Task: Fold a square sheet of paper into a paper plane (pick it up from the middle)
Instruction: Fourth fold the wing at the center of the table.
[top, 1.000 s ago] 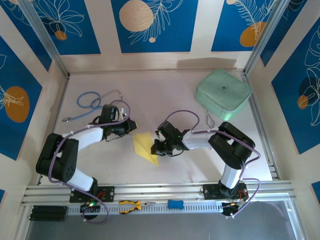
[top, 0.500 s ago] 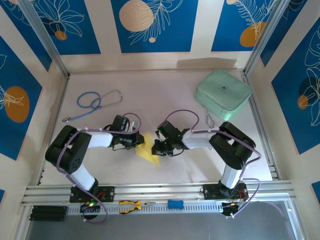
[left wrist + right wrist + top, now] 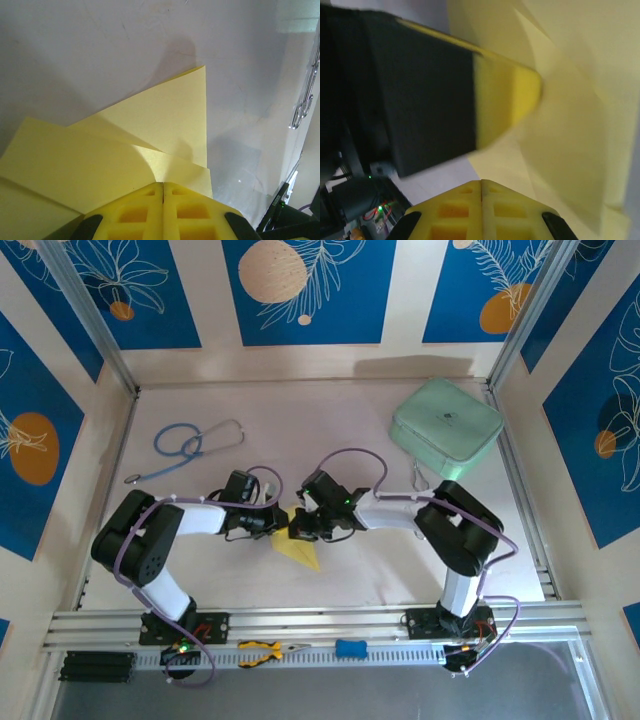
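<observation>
Paper plane point(image 3: 300, 548) edge between closed left fingers point(image 3: 132, 212), right fingers point(image 3: 512, 215)

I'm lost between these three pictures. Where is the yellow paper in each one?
Top external: yellow paper lies on the table, near the centre.
Left wrist: across the lower left and middle.
Right wrist: along the top and right side.
Shared landmark: the left gripper beside the paper, a black-and-yellow block at upper left in the right wrist view.
</observation>
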Action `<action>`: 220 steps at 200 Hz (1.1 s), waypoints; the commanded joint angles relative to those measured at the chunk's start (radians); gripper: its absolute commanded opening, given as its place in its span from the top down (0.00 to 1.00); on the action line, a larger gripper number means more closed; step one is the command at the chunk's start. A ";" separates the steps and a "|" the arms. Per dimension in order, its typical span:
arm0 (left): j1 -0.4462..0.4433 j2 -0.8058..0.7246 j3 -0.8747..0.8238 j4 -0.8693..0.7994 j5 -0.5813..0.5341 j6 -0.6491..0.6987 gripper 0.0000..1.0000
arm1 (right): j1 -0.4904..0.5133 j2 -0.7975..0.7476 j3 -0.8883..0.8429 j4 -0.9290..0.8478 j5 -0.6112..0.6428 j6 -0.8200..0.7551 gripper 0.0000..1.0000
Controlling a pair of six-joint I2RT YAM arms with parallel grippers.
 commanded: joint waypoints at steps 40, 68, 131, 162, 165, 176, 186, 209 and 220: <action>0.007 0.019 -0.023 -0.034 -0.041 0.014 0.97 | 0.006 0.028 -0.116 0.012 -0.030 0.024 0.97; 0.008 0.027 -0.020 -0.035 -0.042 0.011 0.97 | 0.014 -0.008 -0.201 0.082 -0.050 0.049 0.96; 0.010 0.028 -0.018 -0.045 -0.055 0.011 0.98 | 0.021 -0.082 -0.289 0.089 -0.050 0.051 0.94; 0.010 0.030 -0.016 -0.048 -0.059 0.011 0.98 | 0.038 -0.129 -0.358 0.089 -0.036 0.064 0.94; 0.010 0.032 -0.017 -0.048 -0.058 0.011 0.98 | 0.039 -0.134 -0.366 0.091 -0.033 0.066 0.94; 0.010 0.033 -0.015 -0.046 -0.057 0.010 0.98 | 0.041 -0.154 -0.394 0.100 -0.031 0.073 0.94; 0.009 0.036 -0.015 -0.045 -0.056 0.010 0.98 | 0.043 -0.173 -0.415 0.100 -0.026 0.079 0.94; 0.011 0.037 -0.015 -0.043 -0.056 0.008 0.98 | 0.047 -0.219 -0.455 0.088 -0.011 0.089 0.94; 0.010 0.036 -0.015 -0.043 -0.055 0.008 0.98 | 0.048 -0.246 -0.472 0.080 -0.001 0.097 0.94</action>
